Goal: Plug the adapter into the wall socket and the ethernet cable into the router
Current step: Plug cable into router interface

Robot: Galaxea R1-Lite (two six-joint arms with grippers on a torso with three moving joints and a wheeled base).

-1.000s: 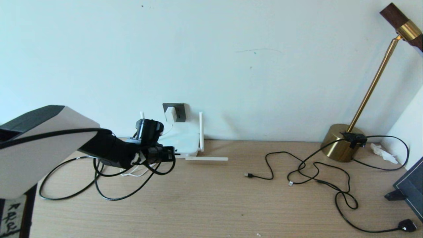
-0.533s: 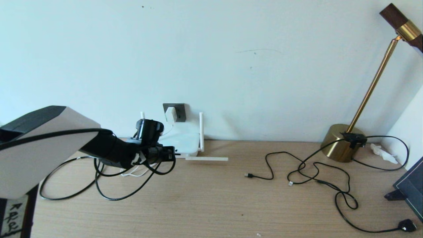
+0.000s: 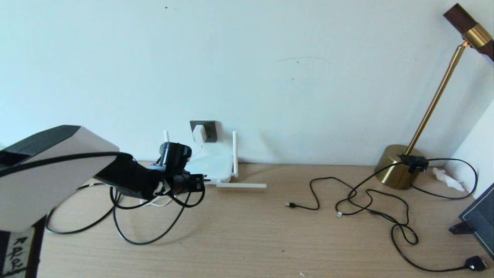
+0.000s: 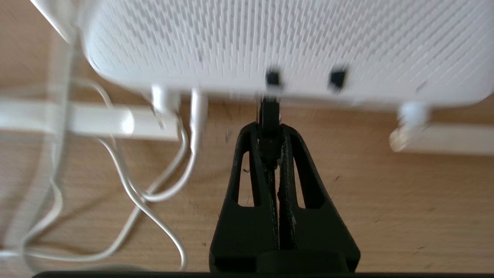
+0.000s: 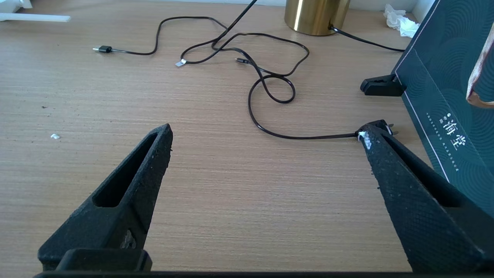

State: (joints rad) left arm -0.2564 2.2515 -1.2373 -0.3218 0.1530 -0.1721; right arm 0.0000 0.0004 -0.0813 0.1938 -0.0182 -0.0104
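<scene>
The white router (image 3: 212,164) lies flat against the wall with its antennas (image 3: 241,185) spread out. Above it, the white adapter (image 3: 199,133) sits in the dark grey wall socket (image 3: 210,129), and its white cord (image 4: 162,195) trails over the table. My left gripper (image 3: 200,181) (image 4: 270,129) is shut on the black connector (image 4: 269,116) of the ethernet cable (image 3: 146,242). The connector's tip is at the router's (image 4: 270,38) front edge, just below a dark port (image 4: 273,78). I cannot tell if it is seated. My right gripper (image 5: 266,133) hangs open over bare table, out of the head view.
A brass lamp (image 3: 397,172) stands at the back right, with thin black cables (image 3: 366,200) snaking across the wooden table (image 3: 247,239). A black plug (image 3: 475,263), a dark box on a stand (image 3: 480,220) and a crumpled tissue (image 3: 447,179) are at the far right.
My left gripper has dipped slightly toward the table in front of the router, and the black cable loop behind it has slid further toward the table's front.
</scene>
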